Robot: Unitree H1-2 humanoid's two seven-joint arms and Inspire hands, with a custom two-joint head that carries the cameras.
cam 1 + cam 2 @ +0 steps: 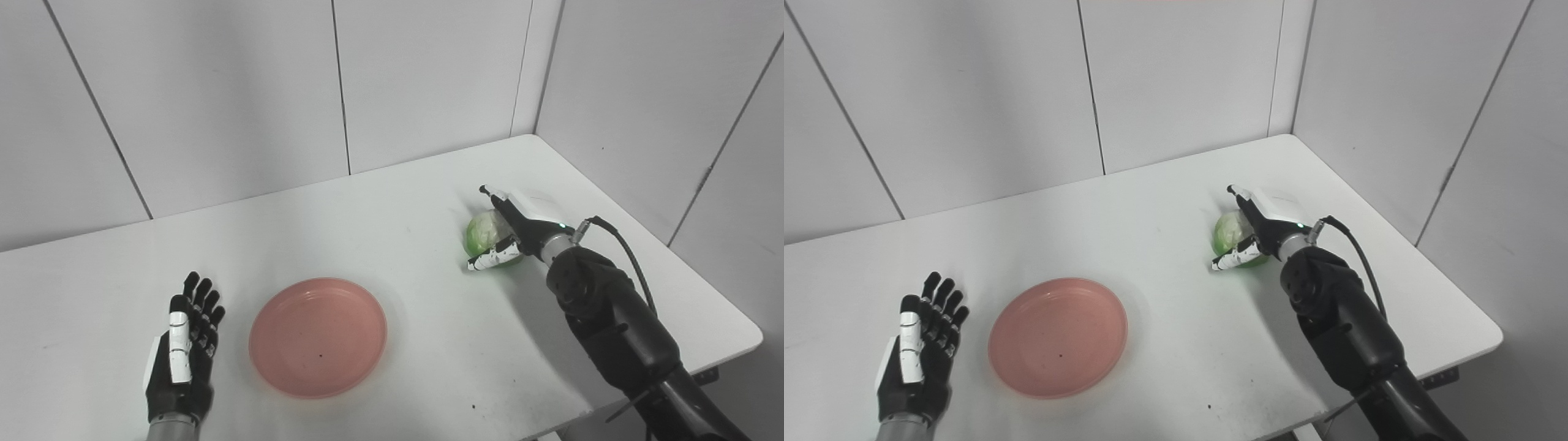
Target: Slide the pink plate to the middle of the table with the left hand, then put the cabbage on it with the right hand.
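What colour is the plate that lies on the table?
The plate is pink, salmon-toned, plain without pattern. The left eye view shows it best.

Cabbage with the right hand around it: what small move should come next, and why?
Probably close the right hand on the cabbage and lift. Its fingers already flank the cabbage on the table, and the pink plate lies empty near the middle, with the left hand apart.

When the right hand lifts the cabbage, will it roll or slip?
The cabbage looks round, so it would probably roll if released on the table. Its surface seems smooth, perhaps slippery. The right hand wraps around it, which should steady it.
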